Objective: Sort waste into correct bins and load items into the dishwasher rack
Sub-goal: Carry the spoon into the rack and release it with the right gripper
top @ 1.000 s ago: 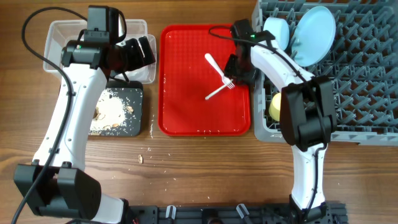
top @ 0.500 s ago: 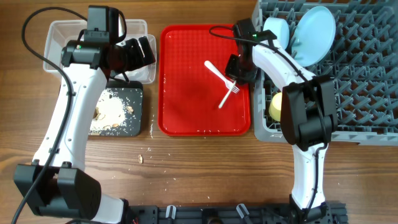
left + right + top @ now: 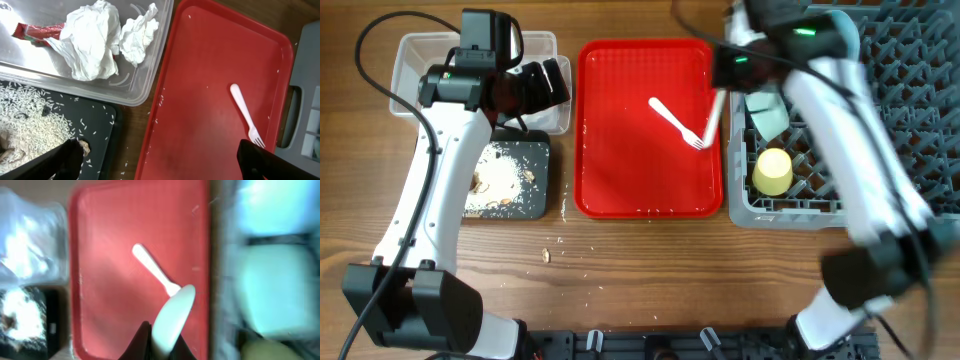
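My right gripper (image 3: 162,330) is shut on the white knife (image 3: 172,315), which hangs clear above the red serving tray's right edge (image 3: 717,112). In the overhead view that gripper (image 3: 730,68) is motion-blurred beside the grey dishwasher rack (image 3: 920,150). The white fork (image 3: 675,118) lies on the tray. The rack holds a yellow cup (image 3: 772,172) and a mint bowl (image 3: 770,115). My left gripper (image 3: 162,162) hovers open by the clear tub (image 3: 420,50), which contains white napkins (image 3: 95,40) and a red wrapper (image 3: 37,32).
The red serving tray (image 3: 620,170) lies between the bins and the rack. The black tray (image 3: 535,205), in front of the tub, holds rice and beige scraps (image 3: 500,180). A few crumbs (image 3: 548,255) lie on the wood near the front.
My right gripper closed on the knife and lifted it off the red tray, swinging toward the rack. The fork stayed on the tray. The left arm has not moved.
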`<state>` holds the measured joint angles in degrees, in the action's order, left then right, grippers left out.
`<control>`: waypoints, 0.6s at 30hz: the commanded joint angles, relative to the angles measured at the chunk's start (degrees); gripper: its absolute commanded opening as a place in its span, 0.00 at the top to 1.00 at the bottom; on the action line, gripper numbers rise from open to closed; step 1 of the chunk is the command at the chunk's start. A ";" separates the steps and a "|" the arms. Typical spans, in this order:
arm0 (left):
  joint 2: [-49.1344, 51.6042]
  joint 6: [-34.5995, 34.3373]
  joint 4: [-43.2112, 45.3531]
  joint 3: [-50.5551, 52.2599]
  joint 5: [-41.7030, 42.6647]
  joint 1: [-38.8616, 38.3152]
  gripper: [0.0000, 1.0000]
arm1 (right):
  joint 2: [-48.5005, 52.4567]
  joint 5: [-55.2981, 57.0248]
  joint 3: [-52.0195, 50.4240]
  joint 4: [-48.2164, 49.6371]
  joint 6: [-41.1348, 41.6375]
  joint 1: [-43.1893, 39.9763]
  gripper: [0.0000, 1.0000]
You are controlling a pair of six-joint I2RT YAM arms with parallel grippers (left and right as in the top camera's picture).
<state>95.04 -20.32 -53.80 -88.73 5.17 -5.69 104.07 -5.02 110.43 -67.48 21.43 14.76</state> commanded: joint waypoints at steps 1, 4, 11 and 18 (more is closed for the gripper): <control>0.52 0.13 0.15 -0.55 -0.76 0.31 0.00 | -6.73 14.53 0.92 -4.39 8.74 -9.79 0.96; 0.52 0.13 0.15 -0.55 -0.76 0.31 0.00 | -7.02 16.20 0.46 -5.77 13.86 -18.95 0.96; 0.52 0.13 0.15 -0.55 -0.76 0.31 0.00 | -3.15 9.51 -8.79 3.48 19.65 -32.35 0.96; 0.52 0.13 0.15 -0.55 -0.76 0.31 0.00 | -0.61 6.14 -18.53 11.45 19.69 -31.87 0.85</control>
<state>95.04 -20.32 -53.78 -88.73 5.17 -5.69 102.39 3.66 94.72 -58.08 39.90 -17.98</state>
